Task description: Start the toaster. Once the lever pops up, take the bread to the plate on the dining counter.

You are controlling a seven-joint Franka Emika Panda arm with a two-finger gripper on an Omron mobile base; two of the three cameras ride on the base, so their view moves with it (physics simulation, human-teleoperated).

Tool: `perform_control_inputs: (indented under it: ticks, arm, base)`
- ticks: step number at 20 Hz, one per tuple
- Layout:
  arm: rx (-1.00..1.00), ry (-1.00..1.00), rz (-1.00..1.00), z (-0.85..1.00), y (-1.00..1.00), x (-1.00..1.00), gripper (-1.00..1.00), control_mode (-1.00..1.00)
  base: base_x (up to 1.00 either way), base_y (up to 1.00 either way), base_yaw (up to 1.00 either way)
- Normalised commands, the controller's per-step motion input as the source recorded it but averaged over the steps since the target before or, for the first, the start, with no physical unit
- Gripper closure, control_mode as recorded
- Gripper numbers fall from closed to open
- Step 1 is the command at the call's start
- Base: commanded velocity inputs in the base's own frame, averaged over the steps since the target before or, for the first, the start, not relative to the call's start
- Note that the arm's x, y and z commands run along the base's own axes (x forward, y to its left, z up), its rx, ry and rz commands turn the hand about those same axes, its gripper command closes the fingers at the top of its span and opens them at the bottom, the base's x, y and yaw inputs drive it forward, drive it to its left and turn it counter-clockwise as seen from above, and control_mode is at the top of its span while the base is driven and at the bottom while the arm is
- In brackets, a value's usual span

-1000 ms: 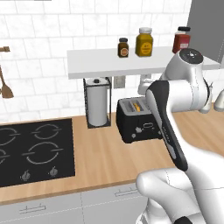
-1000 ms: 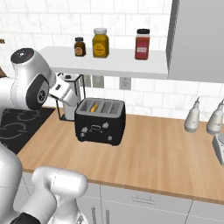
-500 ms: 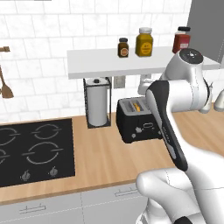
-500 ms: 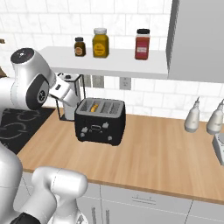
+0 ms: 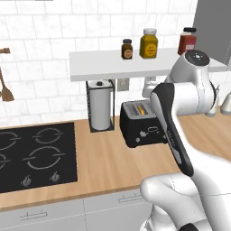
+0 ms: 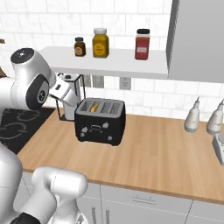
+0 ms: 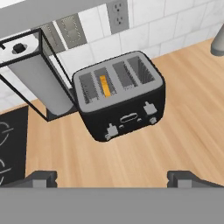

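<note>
The black toaster (image 7: pixel 120 96) stands on the wood wall counter (image 7: pixel 183 131), and is also seen as toaster (image 5: pixel 142 125) and toaster (image 6: pixel 99 121). A bread slice (image 7: pixel 104 85) sits deep in its second slot from the left, with just an orange-yellow top edge visible; bread (image 6: pixel 93 106). Two small levers (image 7: pixel 110 130) sit on the toaster's front face. My gripper (image 7: pixel 112 178) hangs open in the air above and in front of the toaster, touching nothing, its fingertips (image 7: pixel 42 176) spread wide. The plate and dining counter are out of view.
A wire-framed paper-towel roll (image 5: pixel 100 106) stands just left of the toaster. A black cooktop (image 5: pixel 31 155) lies further left. A white shelf (image 6: pixel 109 61) with three jars hangs right above the toaster. Two pale bottles (image 6: pixel 192 117) stand at the right.
</note>
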Motion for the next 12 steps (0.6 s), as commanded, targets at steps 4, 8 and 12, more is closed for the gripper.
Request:
perform_control_inputs:
  ticks: [4, 8, 12]
  arm:
    - [0.00, 0.00, 0.00, 0.00, 0.00, 0.00, -1.00, -1.00]
    - [0.00, 0.00, 0.00, 0.00, 0.00, 0.00, -1.00, -1.00]
    - [0.00, 0.00, 0.00, 0.00, 0.00, 0.00, -1.00, -1.00]
  base:
    - [0.00, 0.00, 0.00]
    - [0.00, 0.00, 0.00]
    - [0.00, 0.00, 0.00]
